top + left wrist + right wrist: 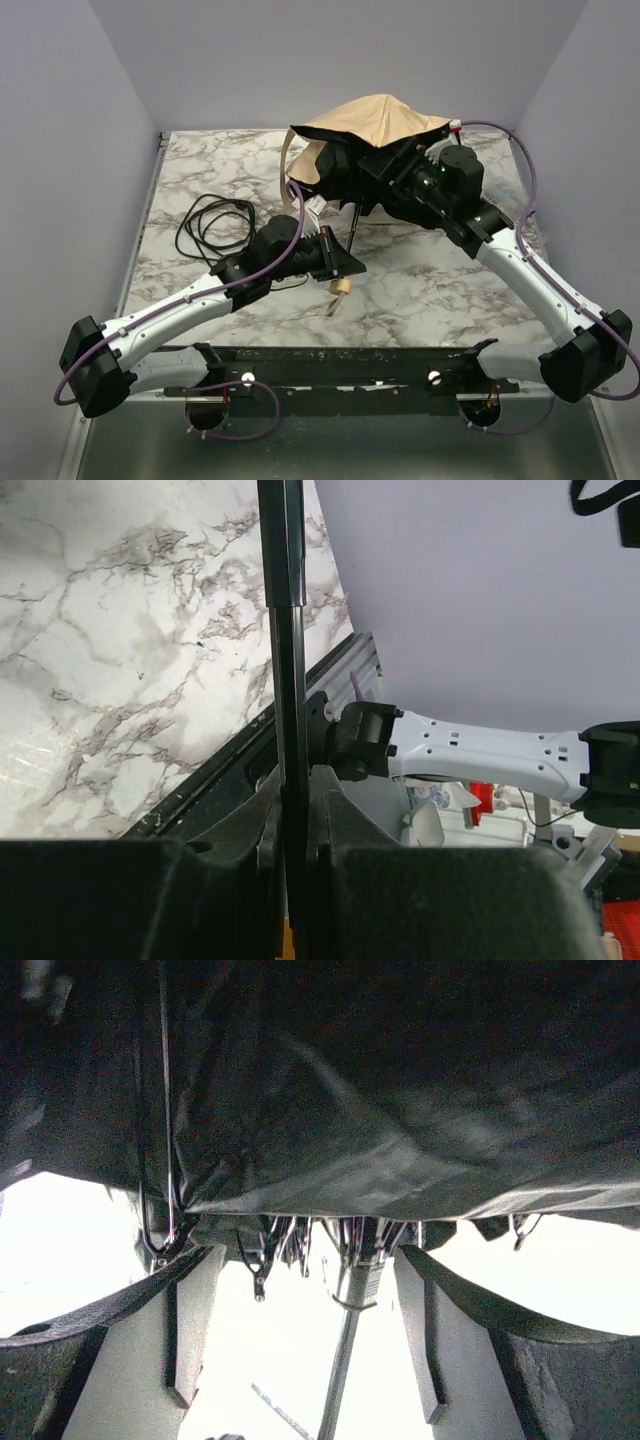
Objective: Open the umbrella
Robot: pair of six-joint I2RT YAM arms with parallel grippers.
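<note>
The umbrella (375, 125) stood off the desk (430, 290) toward the far edge, its tan canopy sagging in a half-spread hood rather than stretched taut, so the opening looked unfinished. Its thin black shaft (352, 228) slanted down and toward the arms to a small tan handle (340, 288) hanging well above the marble.

The left gripper (335, 262) was pressed together on that shaft just above the handle, most likely to anchor the stem so that the canopy end could be worked against it. The right gripper (310, 1330) sat up under the canopy with its fingers (190, 1340) spread wide either side of the shaft, apparently touching neither it nor the ribs (260, 1265). That placement suited pushing the sliding hub upward.

The overhead view gave the overall layout, but the fabric hid the right gripper's tips there. The right wrist view alone showed the black underside, the hooked rib ends bunched round the stem, and the gap between the fingers. The left wrist view alone confirmed the pinch, the shaft rising straight out of the closed pads. A loose black cable (212, 222) lay coiled on the desk to the left, well apart.
</note>
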